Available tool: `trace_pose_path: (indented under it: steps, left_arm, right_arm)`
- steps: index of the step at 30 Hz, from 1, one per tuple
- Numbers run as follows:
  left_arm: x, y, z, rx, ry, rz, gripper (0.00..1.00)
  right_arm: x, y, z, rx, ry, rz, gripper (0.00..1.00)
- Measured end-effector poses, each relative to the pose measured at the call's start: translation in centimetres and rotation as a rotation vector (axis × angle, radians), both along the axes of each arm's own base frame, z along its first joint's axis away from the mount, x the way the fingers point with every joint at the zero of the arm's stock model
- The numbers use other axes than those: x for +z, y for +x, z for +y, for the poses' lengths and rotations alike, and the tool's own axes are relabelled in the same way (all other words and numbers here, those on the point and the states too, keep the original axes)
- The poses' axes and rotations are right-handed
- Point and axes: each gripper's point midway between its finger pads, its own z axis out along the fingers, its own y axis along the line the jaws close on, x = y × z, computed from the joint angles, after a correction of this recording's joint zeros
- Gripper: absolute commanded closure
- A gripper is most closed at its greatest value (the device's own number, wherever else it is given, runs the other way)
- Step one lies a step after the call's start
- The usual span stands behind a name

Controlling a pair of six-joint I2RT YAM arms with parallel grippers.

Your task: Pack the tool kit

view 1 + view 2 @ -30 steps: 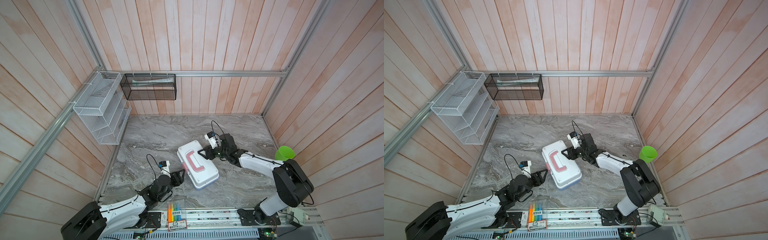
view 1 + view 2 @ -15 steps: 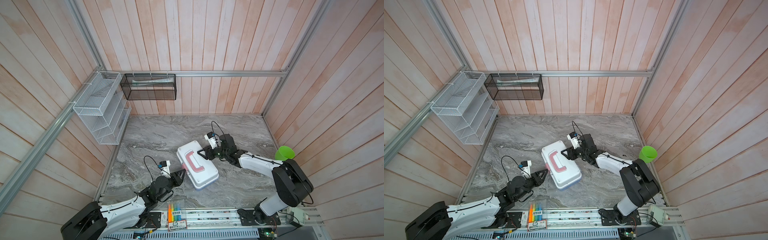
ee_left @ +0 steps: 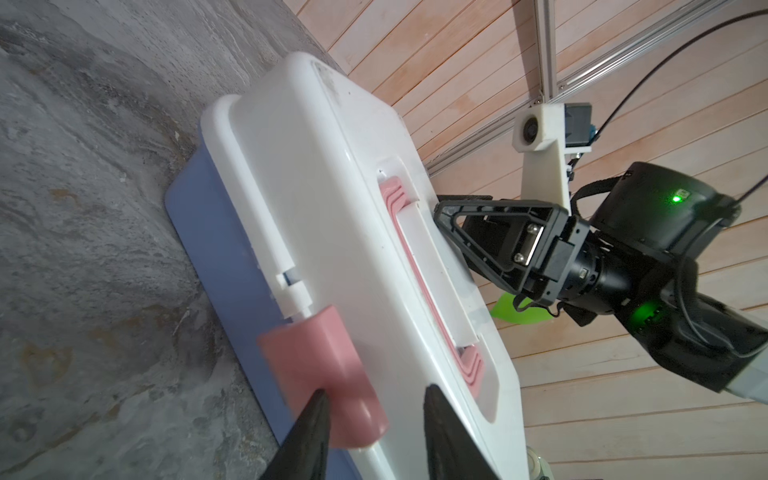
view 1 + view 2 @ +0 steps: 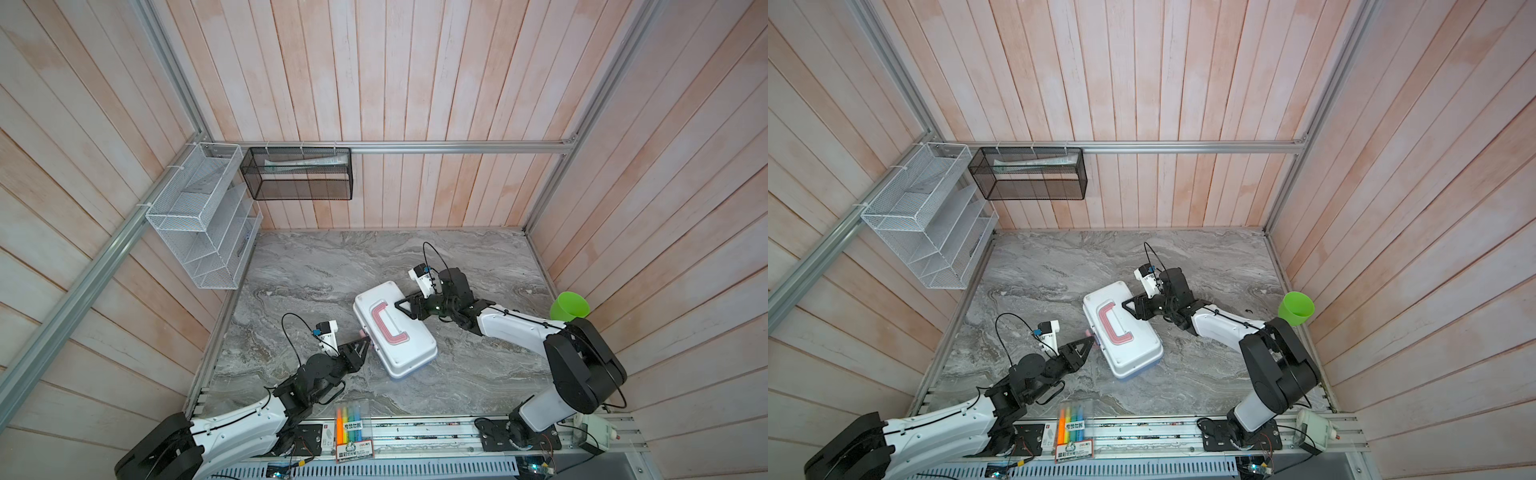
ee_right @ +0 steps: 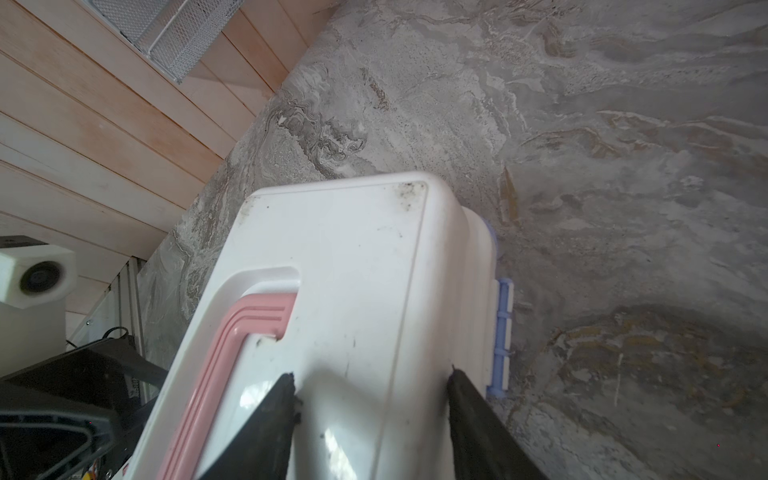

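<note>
- The tool kit case [image 4: 392, 328] lies in the middle of the table [image 4: 316, 266], its white lid [image 4: 411, 349] down on the blue base [image 3: 216, 232]. No loose tools show, so filling looks done.
- The right tool [image 4: 400, 305], jaws apart, rests on the lid at the case's 1 o'clock.
- The left tool [image 3: 374, 390], at 9 o'clock, straddles the pink latch [image 3: 307, 353]; I cannot tell whether it pinches. Latching seems left.

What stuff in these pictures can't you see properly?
Tools inside the tool kit: all views, the closed white lid covers them.
Whether the pink latch is clicked shut: left wrist view, blurred, with a fingertip of the left end effector across it.
Words on the highlighter pack: both top views, too small.
Green cup: left wrist view, mostly behind the right arm.
</note>
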Motion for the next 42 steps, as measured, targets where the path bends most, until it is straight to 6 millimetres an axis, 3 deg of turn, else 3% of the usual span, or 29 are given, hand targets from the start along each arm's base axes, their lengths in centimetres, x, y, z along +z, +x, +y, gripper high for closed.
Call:
trace_pose_path:
  steps: [10,17,31,42]
  left_arm:
    - [-1.5,-0.1,0.0,-0.004,0.044,0.035,0.69]
    - [-2.1,-0.1,0.1,-0.001,0.064,0.049,0.70]
    - [0.1,-0.1,0.0,-0.003,0.009,-0.008,0.70]
    - [-1.1,0.0,-0.3,-0.011,0.042,0.012,0.71]
  right_arm:
    - [0.0,0.0,0.0,-0.001,0.001,0.001,0.45]
    - [0.0,0.0,0.0,-0.001,0.002,0.001,0.45]
    - [0.0,0.0,0.0,-0.001,0.002,0.001,0.45]
    - [0.0,0.0,0.0,-0.001,0.002,0.000,0.45]
